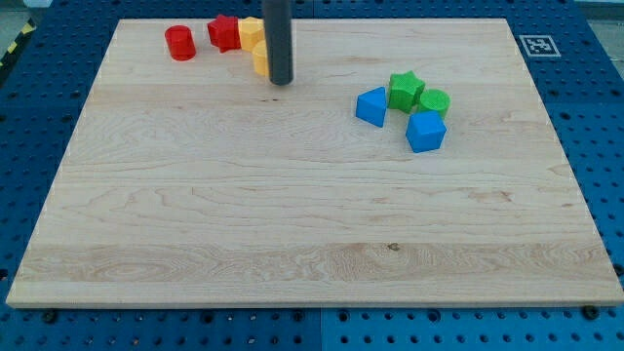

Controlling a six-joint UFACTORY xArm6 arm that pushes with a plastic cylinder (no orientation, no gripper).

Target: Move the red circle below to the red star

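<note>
Pale wooden board surface (pixel 292 224) sits on a blue pegboard bench (pixel 600 117). Nearest to the view's bottom is a little cluster right of centre: blue chunky block (pixel 426 131), blue triangle-ish block (pixel 371 105), green star (pixel 406 90) and green round block (pixel 435 100), all bunched up touching. Further up, my tip (pixel 280 81) rests on the board right beside two yellow blocks (pixel 255 44). No fingers on this rig, just a plain dark rod. Red star (pixel 224 32) touches the yellow ones; the red circle (pixel 179 43) sits just left of the star, well left of my tip.
</note>
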